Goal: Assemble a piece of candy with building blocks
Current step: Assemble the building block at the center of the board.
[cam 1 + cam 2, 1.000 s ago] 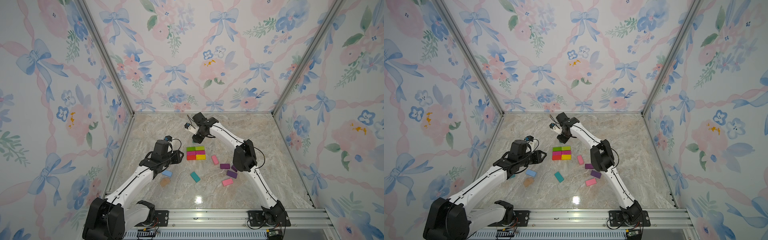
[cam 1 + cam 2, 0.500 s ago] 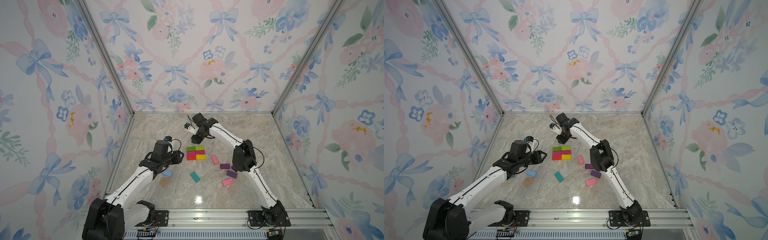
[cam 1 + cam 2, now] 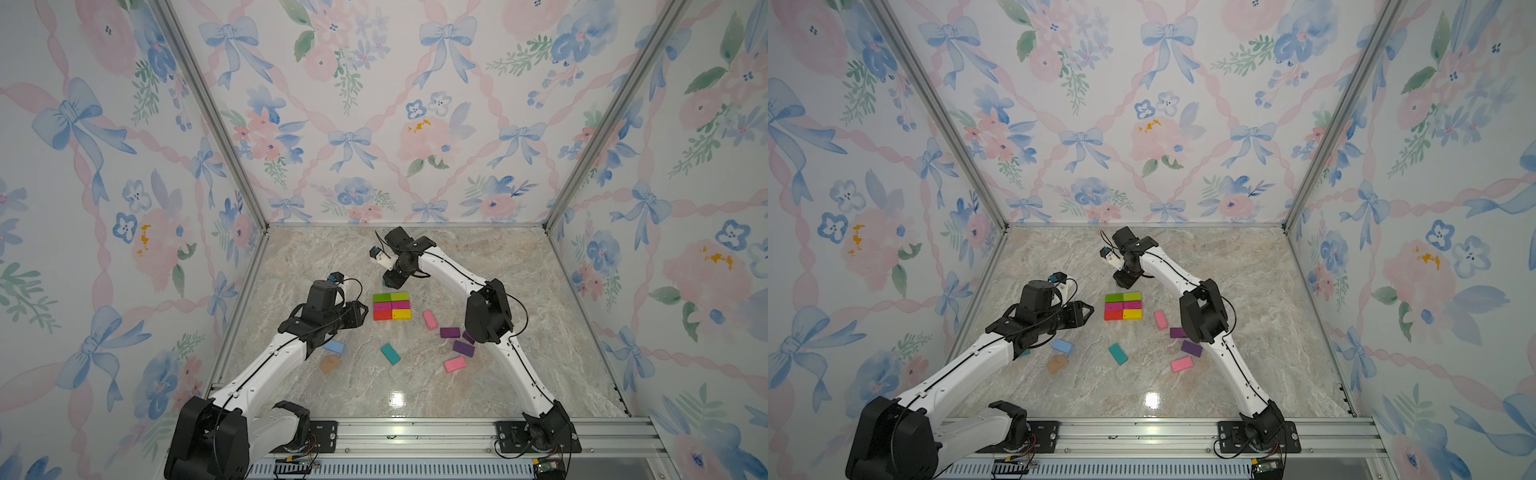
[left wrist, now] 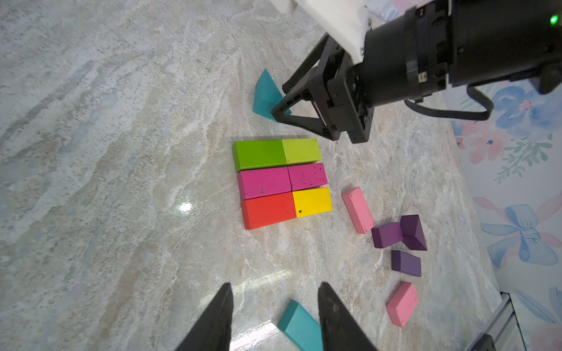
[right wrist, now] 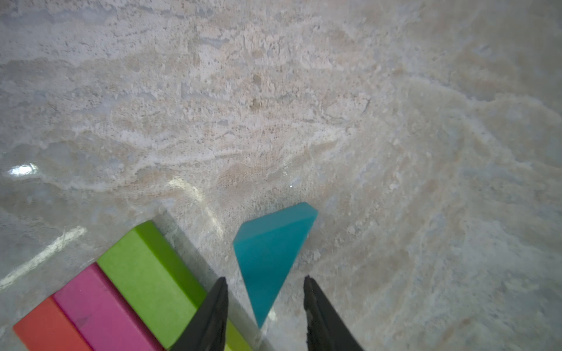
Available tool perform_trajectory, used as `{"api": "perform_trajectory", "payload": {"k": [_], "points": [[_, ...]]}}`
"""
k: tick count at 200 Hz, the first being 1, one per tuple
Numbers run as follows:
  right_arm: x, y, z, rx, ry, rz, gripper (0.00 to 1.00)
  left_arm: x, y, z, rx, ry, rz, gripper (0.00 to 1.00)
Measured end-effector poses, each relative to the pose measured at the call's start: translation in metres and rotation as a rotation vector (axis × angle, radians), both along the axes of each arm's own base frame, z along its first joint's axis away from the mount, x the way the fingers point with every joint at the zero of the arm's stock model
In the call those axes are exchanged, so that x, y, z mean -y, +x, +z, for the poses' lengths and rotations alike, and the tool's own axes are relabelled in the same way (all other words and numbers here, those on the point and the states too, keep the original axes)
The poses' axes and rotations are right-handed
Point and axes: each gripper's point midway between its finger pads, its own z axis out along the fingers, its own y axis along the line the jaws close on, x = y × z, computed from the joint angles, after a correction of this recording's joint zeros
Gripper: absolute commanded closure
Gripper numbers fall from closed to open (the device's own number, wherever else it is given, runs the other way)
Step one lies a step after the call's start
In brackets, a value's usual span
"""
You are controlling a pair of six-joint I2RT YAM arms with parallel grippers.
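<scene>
**A:** In both top views, which arm is nearer the loose piece?

**B:** The right. The right gripper [image 3: 390, 282] [image 3: 1125, 282] hangs just past the far, green edge of the striped panel [image 3: 392, 306] [image 3: 1123, 306]. The left gripper [image 3: 361, 311] [image 3: 1086, 311] sits off the panel's left side. The arm hides most of the teal wedge [image 3: 384, 283] from up there.

**A:** And the left wrist view?

**B:** The teal wedge [image 4: 265, 94] stands on the table [image 4: 121, 152], near the green row but clear of it. The right gripper [image 4: 279, 101] has its tips right at the wedge. The left gripper [image 4: 275, 287] has its jaws parted with nothing between them. A teal flat block [image 4: 299, 325] lies on the table beyond them, untouched.

**A:** Does the right wrist view settle it?

**B:** Yes. The teal wedge [image 5: 269, 255] lies straight ahead of the right gripper [image 5: 264, 279], its sharp tip pointing back in between the jaws. Its long axis runs away from the gripper, leaning a little off the approach line. The jaws are spread, with a gap showing on each side, so nothing is gripped. The striped panel [image 5: 146, 267] lies just beside one finger.

**A:** So the next move?

**B:** I'd say the jaws must close across the narrow width. The slim tip could slip out, so a slightly deeper reach looks safer.
</scene>
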Motion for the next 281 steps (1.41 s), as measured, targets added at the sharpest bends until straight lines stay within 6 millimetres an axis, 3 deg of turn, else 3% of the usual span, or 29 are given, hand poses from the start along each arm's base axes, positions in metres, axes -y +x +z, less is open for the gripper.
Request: {"api": "perform_trajectory", "payload": {"k": [114,142,165,193,218,237,253,281], "points": [[0.033,0.015,-0.013,-0.003,-0.063,-0.074,0.58,0.000,0.000,0.000,-0.002,0.000,0.000,0.49],[0.042,0.007,-0.016,-0.018,-0.073,-0.100,0.56,0.005,0.014,0.011,0.012,-0.003,-0.002,0.45],[0.052,-0.002,0.002,-0.015,-0.033,-0.158,0.44,0.013,0.036,0.023,0.028,0.001,-0.009,0.41],[0.078,-0.009,0.056,0.055,0.077,-0.245,0.21,0.024,0.069,0.031,0.038,0.015,-0.021,0.29],[0.110,-0.026,0.109,0.133,0.207,-0.329,0.07,0.037,0.098,0.029,0.037,0.038,-0.034,0.10],[0.130,-0.046,0.131,0.174,0.291,-0.377,0.02,0.049,0.116,0.026,0.034,0.050,-0.042,0.02],[0.137,-0.072,0.130,0.170,0.338,-0.397,0.01,0.058,0.132,0.023,0.035,0.057,-0.046,0.02],[0.135,-0.120,0.103,0.104,0.353,-0.387,0.01,0.069,0.162,0.020,0.045,0.064,-0.038,0.04]]}}
